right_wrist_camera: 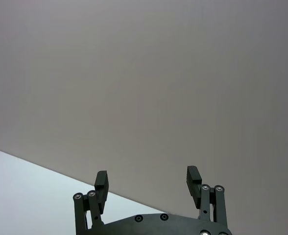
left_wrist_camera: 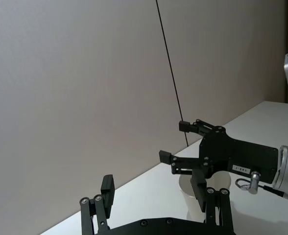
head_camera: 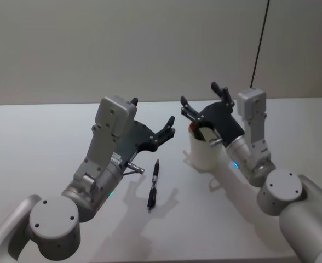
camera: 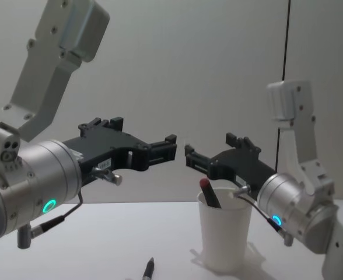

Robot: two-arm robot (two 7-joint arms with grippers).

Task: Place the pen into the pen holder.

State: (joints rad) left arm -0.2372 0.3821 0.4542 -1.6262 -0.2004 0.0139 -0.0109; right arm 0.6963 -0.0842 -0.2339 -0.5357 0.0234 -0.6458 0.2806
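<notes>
1. Grey wall (head_camera: 122,44) backed a plain white bench (head_camera: 40,137), and a thin black cable (head_camera: 259,44) hung down the wall on the right.
2. A black pen (head_camera: 154,184) lay flat on the bench in front of the robot, between the two arms, touched by nothing.
3. To its right stood the cup (head_camera: 205,156), upright, well apart from the pen. A red-tipped stick (camera: 208,191) already leaned inside it, probably another pen.
4. The left pincer (head_camera: 168,130) hung above the bench beyond the pen, fingers spread and empty, pointing towards the cup.
5. The right pincer (head_camera: 199,94) hovered over the cup's rim, also spread and holding nothing.
6. By my reading, nothing of the task was done for the black pen: it had yet to be gripped, lifted, carried over the rim and dropped in.
7. The left pincer looked better placed for the pick, since the pen lay nearer to it.
</notes>
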